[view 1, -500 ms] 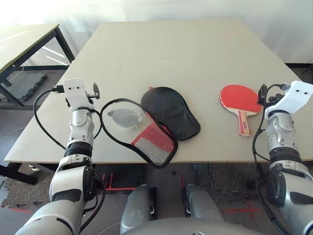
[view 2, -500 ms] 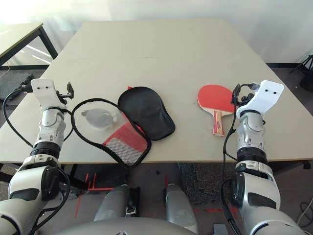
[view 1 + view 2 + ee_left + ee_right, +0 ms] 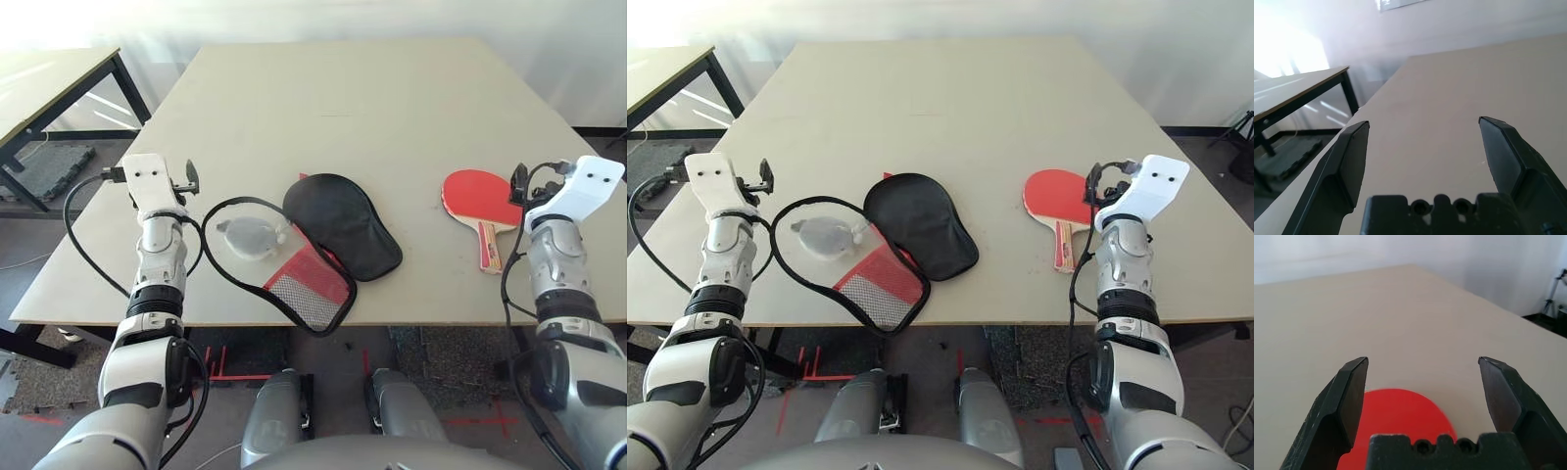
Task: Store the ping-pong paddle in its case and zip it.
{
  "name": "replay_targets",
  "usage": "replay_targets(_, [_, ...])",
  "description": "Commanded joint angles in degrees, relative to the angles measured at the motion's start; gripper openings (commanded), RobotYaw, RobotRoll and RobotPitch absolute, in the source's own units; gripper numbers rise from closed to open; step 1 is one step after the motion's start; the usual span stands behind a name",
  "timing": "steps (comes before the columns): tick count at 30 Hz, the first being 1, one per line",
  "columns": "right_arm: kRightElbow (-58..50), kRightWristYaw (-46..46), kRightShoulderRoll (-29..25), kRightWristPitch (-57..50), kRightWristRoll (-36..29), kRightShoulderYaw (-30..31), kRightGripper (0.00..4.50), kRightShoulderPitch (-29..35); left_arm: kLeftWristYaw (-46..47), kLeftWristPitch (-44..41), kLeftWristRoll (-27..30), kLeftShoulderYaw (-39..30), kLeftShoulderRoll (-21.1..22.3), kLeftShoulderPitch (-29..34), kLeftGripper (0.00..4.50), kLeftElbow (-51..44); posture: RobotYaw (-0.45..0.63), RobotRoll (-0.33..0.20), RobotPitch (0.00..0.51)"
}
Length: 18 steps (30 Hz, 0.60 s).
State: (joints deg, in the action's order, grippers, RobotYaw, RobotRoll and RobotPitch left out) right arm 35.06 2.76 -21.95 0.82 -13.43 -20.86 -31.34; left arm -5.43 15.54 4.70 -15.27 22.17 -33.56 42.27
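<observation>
Both claws stand wide apart and hold nothing. The right gripper [image 3: 1422, 382] hovers just beside the round red-rubber ping-pong paddle with striped wooden handle [image 3: 482, 208]: the red blade lies just ahead of and below its fingers, a little toward the robot's left, and the handle runs back toward the table's near edge. So the long axis goes roughly along the claw's own pointing direction. The left gripper [image 3: 1425, 156] is well apart from the paddle; to its right lies the open black-and-red fabric case [image 3: 323, 245] with a small translucent plastic bag [image 3: 247, 238] inside. I judge the right arm is nearer for picking up.
</observation>
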Motion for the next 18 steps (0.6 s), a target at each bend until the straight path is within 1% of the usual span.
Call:
replay_targets(1, [-10.22, -2.39, 1.07, -12.19, -1.89, 0.30, 4.46, 2.70, -6.58, -3.75, 1.98, 0.88, 2.45, 1.17, 4.50, -3.77, 0.02, 0.000, 0.041])
replay_targets(5, [-23.56, -6.12, 1.62, -29.57, -4.17, 0.25, 4.46, 4.20, -16.75, -8.40, 4.68, 2.36, 5.20, 0.87, 4.50, -8.07, 0.01, 0.000, 0.045])
replay_targets(9, [-32.58, -8.40, 2.01, -45.59, -6.95, -1.24, 4.46, 5.41, -24.60, -12.08, 6.85, 3.06, 7.85, 0.02, 4.50, -10.55, -0.01, 0.000, 0.044])
replay_targets(12, [-40.61, -10.75, 2.66, -59.24, -9.29, -3.38, 4.46, 6.62, -37.46, -15.86, 9.31, 6.26, 11.28, -0.57, 4.50, -14.06, -0.02, 0.000, 0.043])
replay_targets(14, [-43.92, -12.22, 3.38, -65.42, -9.63, -4.87, 4.46, 6.80, -44.37, -18.92, 11.08, 8.15, 12.95, -0.06, 4.50, -16.93, -0.02, 0.000, 0.045])
replay_targets(18, [-47.49, -13.70, 3.93, -73.32, -8.42, -6.10, 4.46, 6.81, -51.73, -23.74, 13.17, 9.99, 14.87, 0.13, 4.50, -21.13, -0.03, 0.000, 0.050])
